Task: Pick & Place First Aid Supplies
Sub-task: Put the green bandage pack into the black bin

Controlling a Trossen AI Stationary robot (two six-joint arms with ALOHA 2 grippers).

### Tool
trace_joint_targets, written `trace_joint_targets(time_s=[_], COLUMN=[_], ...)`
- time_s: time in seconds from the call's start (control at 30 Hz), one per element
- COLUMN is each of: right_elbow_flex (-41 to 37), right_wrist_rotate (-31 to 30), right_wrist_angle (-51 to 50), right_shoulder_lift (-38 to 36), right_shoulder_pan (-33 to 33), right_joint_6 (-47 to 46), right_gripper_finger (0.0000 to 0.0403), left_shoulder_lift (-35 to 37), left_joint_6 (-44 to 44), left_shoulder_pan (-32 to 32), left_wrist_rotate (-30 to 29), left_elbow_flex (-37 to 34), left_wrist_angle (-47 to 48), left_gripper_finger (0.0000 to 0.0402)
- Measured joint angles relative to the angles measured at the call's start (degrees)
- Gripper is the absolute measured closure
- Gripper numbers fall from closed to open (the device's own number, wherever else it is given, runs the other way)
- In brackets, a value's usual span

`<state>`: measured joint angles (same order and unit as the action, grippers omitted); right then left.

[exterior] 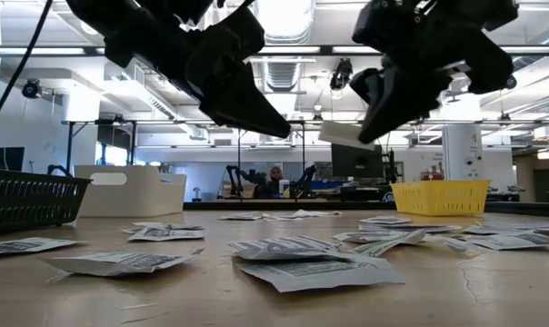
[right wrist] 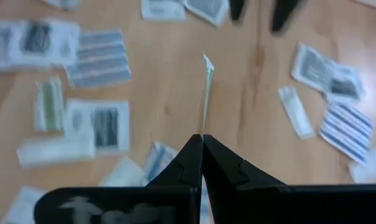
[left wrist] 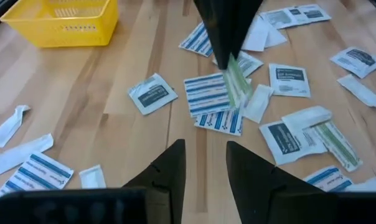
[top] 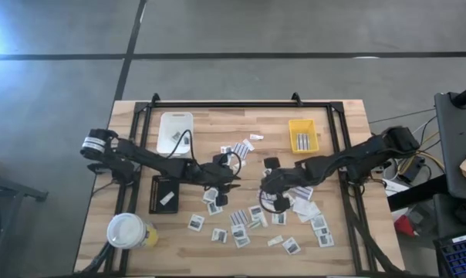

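A: What has the right gripper (right wrist: 202, 138) got?

B: Its jaws are pressed fully together on a thin, pale greenish flat strip packet (right wrist: 207, 93), which sticks straight out ahead of the fingertips, lifted clear of the wooden table (top: 217, 131).

A: And the left gripper (left wrist: 205, 163)?

B: Parted, a clear gap between the two dark fingers, nothing in it. It hangs above the table, facing the right gripper.

A: The rest of the supplies?

B: Small flat white packets with dark grey print (top: 196, 223) and blue-striped strips (left wrist: 208, 95) lie scattered beneath and beyond both jaws. A yellow plastic basket (top: 302, 136) sits farther off.
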<state>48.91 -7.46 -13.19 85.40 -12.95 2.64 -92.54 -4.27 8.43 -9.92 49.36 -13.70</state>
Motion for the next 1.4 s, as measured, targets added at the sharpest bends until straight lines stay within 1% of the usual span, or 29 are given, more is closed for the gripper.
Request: trace_joint_targets(time_s=[0.27,0.47,0.67,1.17,1.4], right_elbow_flex=[-0.4,-0.3,-0.4,-0.3,-0.3], right_wrist_rotate=[0.0,0.0,0.0,0.0,-0.1], right_wrist_angle=[3.1,3.0,3.2,9.1,9.2], right_shoulder_lift=[0.2,0.3,0.3,0.3,0.3], right_shoulder_pan=[0.5,0.8,1.3,1.4,1.6], right_joint_6=[-4.2,-5.9,-8.8,-10.8,-11.9], right_gripper_finger=[0.0394,0.0394,0.0394,0.0394,0.0394], left_shoulder_lift=[-1.5,-1.9,-1.9,-1.9,-1.9], left_joint_6=[0.0,0.4,2.5,3.6,3.3], left_shoulder_pan=[0.1,0.1,0.2,0.2,0.2], left_wrist_rotate=[0.2,1.4,1.5,1.5,3.0], left_elbow_flex=[0.0,0.0,0.0,0.0,0.0], left_wrist_angle=[-2.0,-3.2,-4.8,-6.4,-11.5], left_gripper_finger=[0.0291,0.0291,0.0291,0.0291,0.0291])
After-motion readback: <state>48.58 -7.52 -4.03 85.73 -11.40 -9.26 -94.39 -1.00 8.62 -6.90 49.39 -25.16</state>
